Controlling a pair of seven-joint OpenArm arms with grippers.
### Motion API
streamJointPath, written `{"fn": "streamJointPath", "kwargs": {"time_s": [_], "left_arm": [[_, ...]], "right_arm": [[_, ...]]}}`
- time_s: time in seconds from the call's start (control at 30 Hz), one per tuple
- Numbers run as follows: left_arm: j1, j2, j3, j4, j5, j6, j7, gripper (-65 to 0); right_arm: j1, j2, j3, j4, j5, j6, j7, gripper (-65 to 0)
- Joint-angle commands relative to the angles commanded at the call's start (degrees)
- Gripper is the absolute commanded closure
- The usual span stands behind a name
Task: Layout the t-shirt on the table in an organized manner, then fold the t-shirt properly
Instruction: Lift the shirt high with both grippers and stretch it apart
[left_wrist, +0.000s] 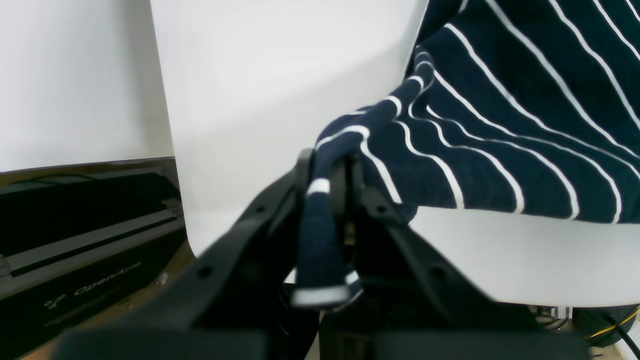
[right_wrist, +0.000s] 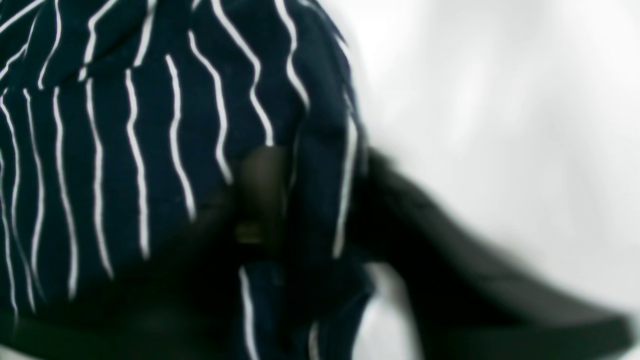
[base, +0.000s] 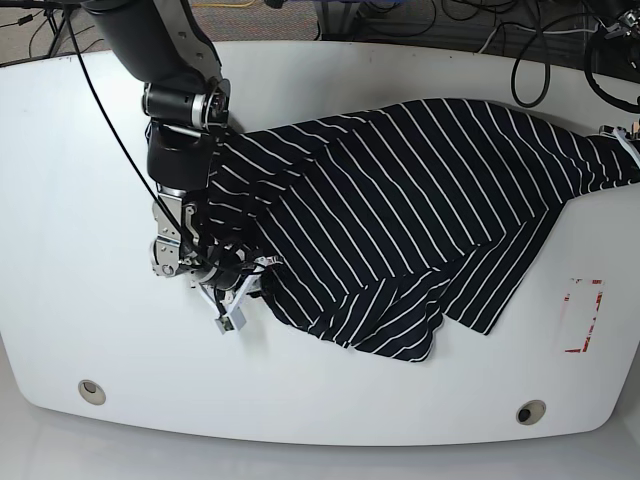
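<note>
Left pincer (left_wrist: 330, 185): closed on a bunched end of the striped shirt (left_wrist: 525, 115), fabric pinched between its fingers and a loose tail hanging below them. Right pincer (right_wrist: 320, 200): closed on a fold along the shirt's edge, cloth running up between the fingers.

Landmark: shirt, dark navy with thin white stripes. It lies on the white surface (base: 130, 340), crumpled and spread at a slant, drawn out toward the left pincer in the base view's upper right. Wide middle section fairly smooth; wrinkles gathered in the part nearest the viewer and beside the right pincer. One flap projects from the shirt toward the red-marked rectangle.

Right arm (base: 185, 150): reaches in over the shirt's left part in the base view, covering some of it.

Around the shirt: red-marked rectangle (base: 584, 315) to its right, apart from it. One round hole (base: 531, 412) nearer the viewer than the shirt and to its right; second round hole (base: 92, 392) nearer the viewer and to its left. Dark cables (base: 530, 60) beyond its far edge.
</note>
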Motion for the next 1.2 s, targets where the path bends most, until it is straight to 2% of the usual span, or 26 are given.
{"fn": "streamJointPath", "kwargs": {"time_s": [0.13, 0.23, 0.6, 0.83, 1.03, 1.2], "left_arm": [[-0.70, 0.09, 0.09, 0.00, 0.00, 0.00, 0.00, 0.0], [-1.14, 0.09, 0.09, 0.00, 0.00, 0.00, 0.00, 0.0], [-0.44, -0.18, 1.93, -0.26, 0.09, 0.00, 0.00, 0.0], [1.23, 0.18, 2.37, -0.26, 0.09, 0.00, -0.26, 0.0], [-6.42, 0.18, 8.70, 0.00, 0.00, 0.00, -0.09, 0.0], [-15.82, 0.35, 13.27, 0.09, 0.00, 0.00, 0.18, 0.0]], "right_arm": [[0.18, 0.00, -0.09, 0.44, 0.00, 0.00, -1.23, -0.3], [-0.53, 0.09, 0.00, 5.36, 0.00, 0.00, -3.96, 0.0], [-11.25, 0.09, 0.00, 35.08, 0.35, 0.00, -19.60, 0.0], [-16.70, 0.35, -0.09, 48.18, 0.35, 0.00, -25.49, 0.0], [-15.56, 0.70, -0.18, 52.48, 0.35, 0.00, -28.84, 0.0], [-10.99, 3.43, -3.25, 52.75, 0.18, 0.00, -29.80, 0.0]]}}
